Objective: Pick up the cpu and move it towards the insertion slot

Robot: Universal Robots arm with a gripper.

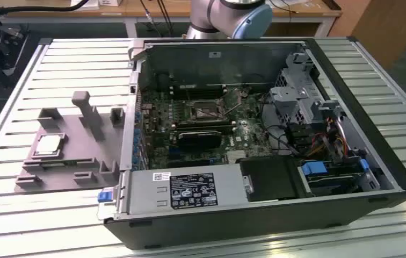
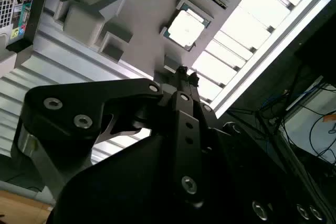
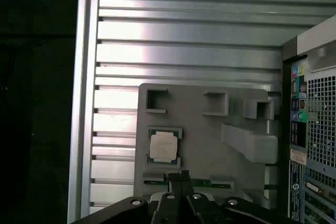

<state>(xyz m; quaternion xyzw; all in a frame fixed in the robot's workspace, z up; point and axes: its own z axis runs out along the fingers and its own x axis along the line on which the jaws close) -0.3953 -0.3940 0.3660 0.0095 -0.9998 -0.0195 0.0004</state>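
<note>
The cpu (image 1: 49, 144) is a small silver square lying flat in a pocket of the grey plastic fixture (image 1: 67, 166), on the exterior view's left of the open computer case. Both wrist views look down on the cpu (image 2: 186, 28) (image 3: 163, 147) from well above it. My gripper (image 2: 184, 72) (image 3: 181, 179) hangs high above the chip, apart from it, shut with nothing between its fingers. The insertion slot (image 1: 204, 109) is the silver-framed square socket on the motherboard inside the case.
The fixture (image 3: 210, 140) carries several raised blocks and a tall post (image 1: 82, 110). The case wall (image 1: 132, 107) rises between fixture and motherboard. A black finned block (image 1: 199, 138), a power supply (image 1: 181, 191) and drive cages (image 1: 303, 102) crowd the case. The slatted metal table (image 1: 81, 59) ends near the fixture.
</note>
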